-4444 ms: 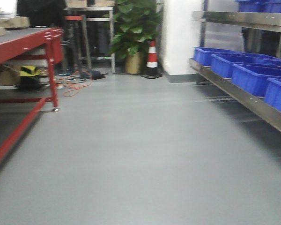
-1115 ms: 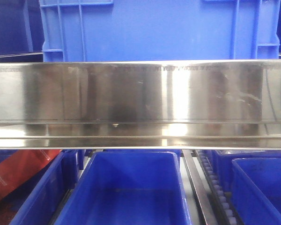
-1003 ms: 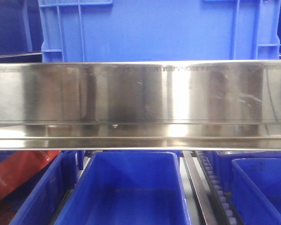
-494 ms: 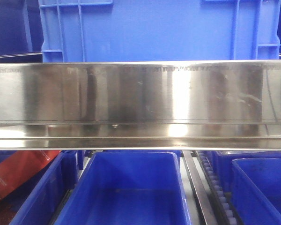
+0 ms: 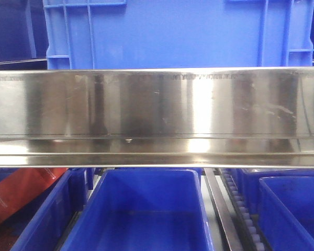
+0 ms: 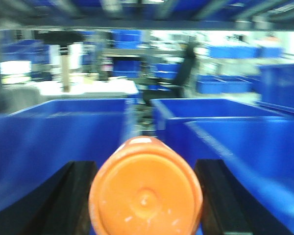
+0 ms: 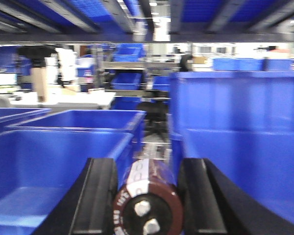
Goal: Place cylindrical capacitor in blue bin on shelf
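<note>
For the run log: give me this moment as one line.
left gripper: shut on orange round-ended cylinder | right gripper: shut on dark brown cylindrical capacitor | ahead: blue plastic bins | capacitor: not yet released

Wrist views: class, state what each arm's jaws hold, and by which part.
The right jaws grip the cylindrical capacitor across its sides; the left jaws grip an orange cylinder likewise.

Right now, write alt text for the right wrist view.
A dark brown cylindrical capacitor, two metal terminals on its near end, sits clamped between the black fingers of the right gripper. Open blue bins stand ahead on both sides.
</note>
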